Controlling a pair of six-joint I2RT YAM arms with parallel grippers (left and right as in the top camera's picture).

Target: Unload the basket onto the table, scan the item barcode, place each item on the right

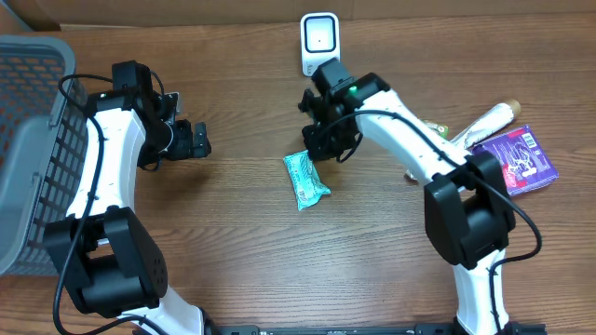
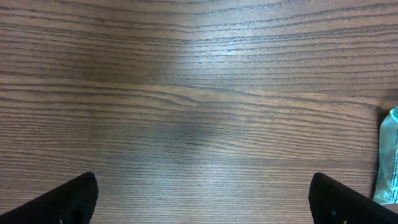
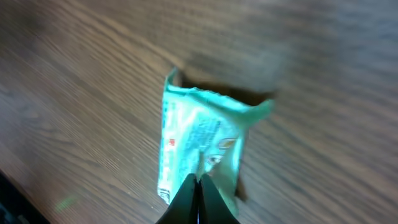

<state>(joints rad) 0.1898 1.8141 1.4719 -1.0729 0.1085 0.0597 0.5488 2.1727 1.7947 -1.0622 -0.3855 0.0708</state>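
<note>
The item, a teal snack packet point(image 1: 305, 180), lies flat on the wooden table near the middle. My right gripper point(image 1: 323, 142) hovers just beyond its far end. In the blurred right wrist view its fingertips point(image 3: 186, 193) are pressed together, shut, with the packet point(image 3: 199, 140) lying just past them and nothing visibly between the jaws. My left gripper point(image 1: 193, 140) is at the left, open wide and empty. In the left wrist view, that gripper point(image 2: 202, 202) frames bare wood, and the packet's edge point(image 2: 389, 155) shows at the far right.
A white scanner point(image 1: 319, 42) stands at the back of the table behind the right gripper. A grey mesh basket point(image 1: 28, 140) fills the left side. A purple packet point(image 1: 517, 158) and a cream wrapped bar point(image 1: 486, 121) lie at the right.
</note>
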